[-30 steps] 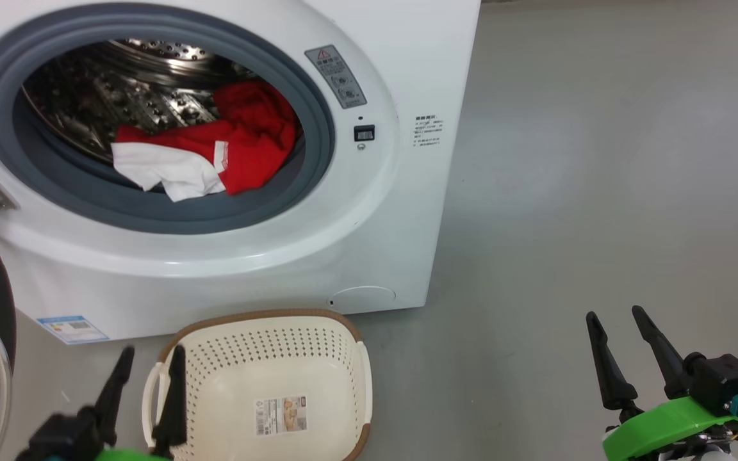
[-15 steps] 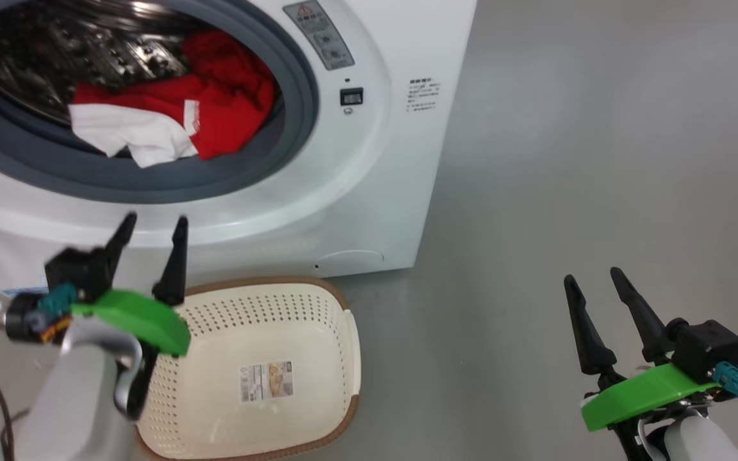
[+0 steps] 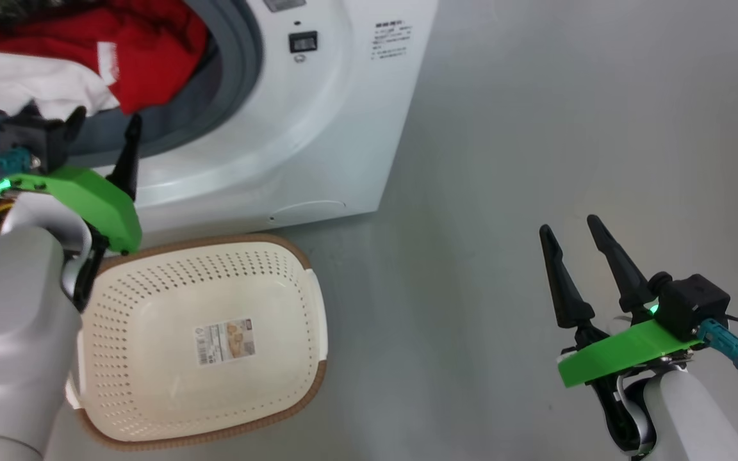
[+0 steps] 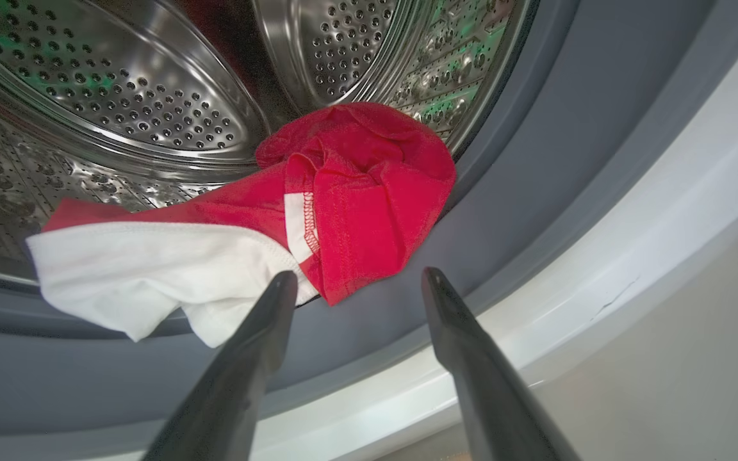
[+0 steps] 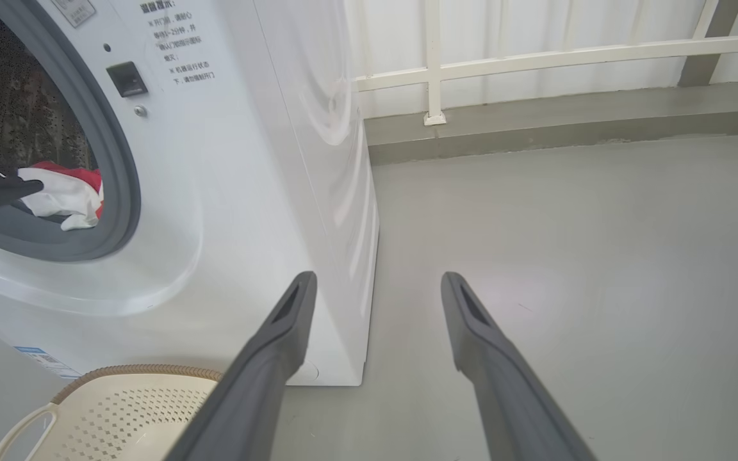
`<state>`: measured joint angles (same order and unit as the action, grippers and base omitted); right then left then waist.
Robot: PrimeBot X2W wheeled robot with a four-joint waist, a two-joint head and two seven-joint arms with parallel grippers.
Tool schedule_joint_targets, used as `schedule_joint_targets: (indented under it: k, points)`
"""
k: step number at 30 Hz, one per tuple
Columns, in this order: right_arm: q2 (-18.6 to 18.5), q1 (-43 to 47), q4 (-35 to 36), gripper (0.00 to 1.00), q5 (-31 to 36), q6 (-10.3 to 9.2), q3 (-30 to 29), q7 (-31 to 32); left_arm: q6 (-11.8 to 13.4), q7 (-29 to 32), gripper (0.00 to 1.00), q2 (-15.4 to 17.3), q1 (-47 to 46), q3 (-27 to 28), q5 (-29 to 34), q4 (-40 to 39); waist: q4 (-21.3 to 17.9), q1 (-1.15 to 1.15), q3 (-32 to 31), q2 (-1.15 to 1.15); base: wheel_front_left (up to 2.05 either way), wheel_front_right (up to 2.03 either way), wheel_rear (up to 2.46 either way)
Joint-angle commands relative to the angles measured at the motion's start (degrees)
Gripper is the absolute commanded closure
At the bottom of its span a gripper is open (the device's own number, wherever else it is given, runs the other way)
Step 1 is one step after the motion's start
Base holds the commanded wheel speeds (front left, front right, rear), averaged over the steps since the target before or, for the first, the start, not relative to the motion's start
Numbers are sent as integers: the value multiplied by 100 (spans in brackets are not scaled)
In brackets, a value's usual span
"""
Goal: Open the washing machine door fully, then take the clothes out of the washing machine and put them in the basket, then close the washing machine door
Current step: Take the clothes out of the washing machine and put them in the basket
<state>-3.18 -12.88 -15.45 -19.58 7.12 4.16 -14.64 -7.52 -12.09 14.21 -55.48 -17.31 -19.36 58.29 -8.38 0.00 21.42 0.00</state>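
Left gripper (image 4: 359, 274) spread, facing the clothes (image 4: 369, 192); right gripper (image 5: 378, 275) (also spread) above grey floor (image 5: 567, 256).

One washing machine (image 3: 318, 128), one basket (image 3: 228, 239), one heap of clothes (image 4: 369, 205), red and white, too tangled to count. Two grippers, left gripper (image 3: 106, 118) and right gripper (image 3: 569, 224), two fingers each.

Pale grey forearms (image 3: 16, 320), green wrist plates (image 3: 619, 352), long black tapered jaws, teal cable connectors (image 3: 718, 334).

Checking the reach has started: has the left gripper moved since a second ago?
Yes. The left gripper moved from beside the basket rim to the washing machine opening, near the clothes.
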Motion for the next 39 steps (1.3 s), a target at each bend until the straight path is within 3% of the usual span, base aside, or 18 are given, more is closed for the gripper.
schedule_joint_targets:
  k: [1, 17, 31, 33, 35, 36, 37, 39]
  points:
    - [17, -140, 156, 0, -40, 36, 160, -36, 3, 34, 0, 332, -278, -7, -73, 57, -286, 0, 347, 0, 0, 0, 0]
    - [29, -489, 269, 0, -409, 36, 440, -36, 3, -23, 0, 819, -1760, -880, -303, 963, -734, 0, 1092, 0, 0, 0, 0]
    - [30, -557, 322, 0, -555, 36, 620, -36, 56, 177, 0, 1030, -2215, -1088, -322, 1468, -948, 0, 1286, 0, 0, 0, 0]
    - [30, -567, 314, 0, -547, 36, 607, -36, 63, 207, 55, 1026, -2213, -1097, -337, 1489, -943, 0, 1278, 0, 0, 0, 0]
    - [30, -578, 313, 0, -536, 36, 600, -36, 62, 222, 85, 1011, -2199, -1114, -348, 1504, -932, 0, 1263, 0, 0, 0, 0]
    - [30, -578, 313, 0, -536, 36, 600, -36, 62, 222, 85, 1011, -2199, -1114, -348, 1504, -932, 0, 1263, 0, 0, 0, 0]
    - [30, -584, 312, 0, -531, 36, 597, -36, 62, 226, 100, 1002, -2192, -1121, -354, 1510, -926, 0, 1253, 0, 0, 0, 0]
    - [30, -598, 308, 0, -520, 36, 592, -36, 60, 231, 100, 984, -2177, -1135, -369, 1521, -911, 0, 1236, 0, 0, 0, 0]
